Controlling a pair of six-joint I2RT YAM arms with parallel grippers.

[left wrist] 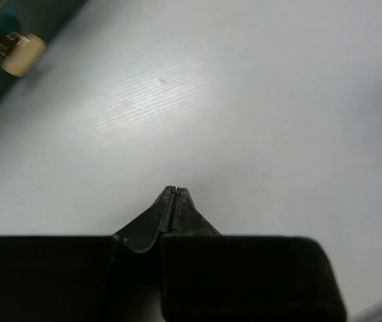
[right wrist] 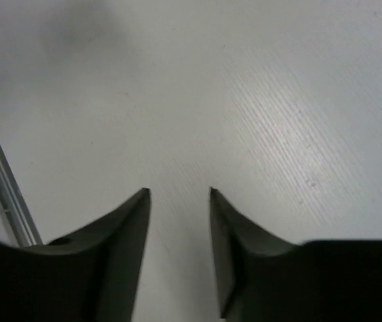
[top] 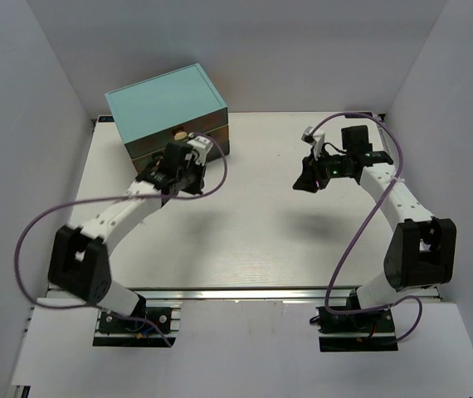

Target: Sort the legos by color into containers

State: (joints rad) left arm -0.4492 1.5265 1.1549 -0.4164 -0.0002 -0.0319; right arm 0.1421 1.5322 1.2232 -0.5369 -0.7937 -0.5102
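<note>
No legos are seen, so an opening step is guessed: left gripper [left wrist: 175, 190], pinched shut on nothing, must be reopened for the cream knob [left wrist: 22, 54] ahead-left; right gripper [right wrist: 177, 194] is held half-open, empty

One light-teal cabinet [top: 166, 104] stands on one white table [top: 245, 240], at about eleven o'clock. From above, one cream knob [top: 182, 131] shows on its front — the left wrist view catches two knobs, at ten o'clock. The number of drawers cannot be told. Two arms — left arm [top: 112, 217] at seven o'clock, right arm [top: 398, 199] at four — carry one gripper each: left gripper [left wrist: 174, 190], right gripper [right wrist: 179, 193]. Two purple cables: left cable [top: 18, 249], right cable [top: 342, 261].
</note>
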